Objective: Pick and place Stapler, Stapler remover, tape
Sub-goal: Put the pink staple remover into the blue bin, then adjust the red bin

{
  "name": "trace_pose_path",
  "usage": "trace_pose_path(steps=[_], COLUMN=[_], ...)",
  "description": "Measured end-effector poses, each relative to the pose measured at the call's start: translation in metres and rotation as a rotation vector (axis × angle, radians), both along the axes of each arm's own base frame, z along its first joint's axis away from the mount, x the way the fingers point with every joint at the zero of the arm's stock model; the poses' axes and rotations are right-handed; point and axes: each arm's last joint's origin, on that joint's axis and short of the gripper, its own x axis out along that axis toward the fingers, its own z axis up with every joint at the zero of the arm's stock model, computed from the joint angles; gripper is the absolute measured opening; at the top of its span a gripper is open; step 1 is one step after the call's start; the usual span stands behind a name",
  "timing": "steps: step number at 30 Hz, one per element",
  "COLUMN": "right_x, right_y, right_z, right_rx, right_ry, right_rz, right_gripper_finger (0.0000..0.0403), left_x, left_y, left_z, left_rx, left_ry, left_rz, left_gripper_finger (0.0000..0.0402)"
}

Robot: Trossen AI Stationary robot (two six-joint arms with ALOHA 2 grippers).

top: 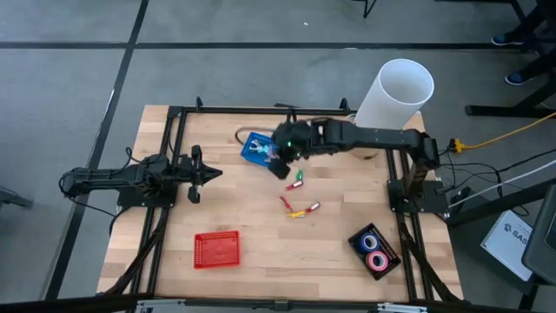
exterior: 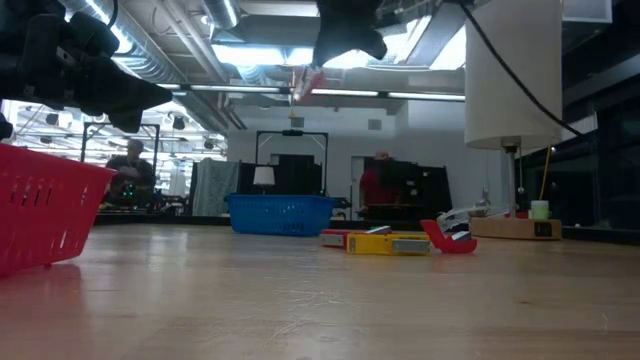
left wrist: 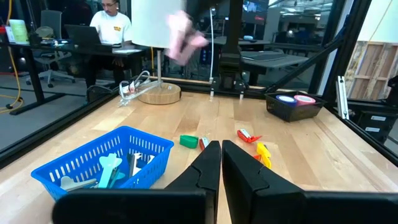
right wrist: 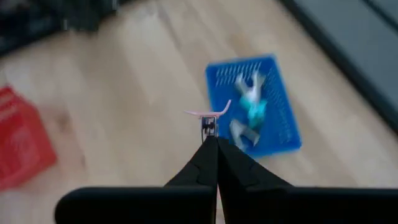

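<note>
Right tool pinched closed, raised; left tool closed, waiting.

The floor around the wooden table is grey, with dark lines across it. A tall white lamp stands at the table's far corner. A yellow cable runs over the floor. In the room behind, long bright lights and pipes hang from the ceiling. A person in a white shirt sits at a desk with a laptop. There are black metal frames and a small lamp farther back.
</note>
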Motion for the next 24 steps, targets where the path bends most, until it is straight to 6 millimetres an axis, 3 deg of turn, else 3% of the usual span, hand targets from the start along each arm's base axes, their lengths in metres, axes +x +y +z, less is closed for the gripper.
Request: trace_pose_path(steps=[6,13,24], right_x=[0.006,0.019,0.051], right_y=[-0.033,-0.056,-0.070], right_z=[0.003,-0.014,-0.075], right_rx=[-0.020,-0.009,0.002], right_ry=[-0.075,-0.102,-0.008], right_rz=[-0.023,-0.028,-0.018], right_gripper_finger=[0.0000,0.0000,0.0000], left_x=[0.000,0.000,0.000], left_y=[0.000,0.000,0.000], left_z=[0.000,0.000,0.000], left_rx=[0.000,0.000,-0.001], left_ry=[0.000,-0.001,0.005], left_rz=[0.000,0.000,-0.001], left_gripper_finger=[0.0010,0.0010,0.0012])
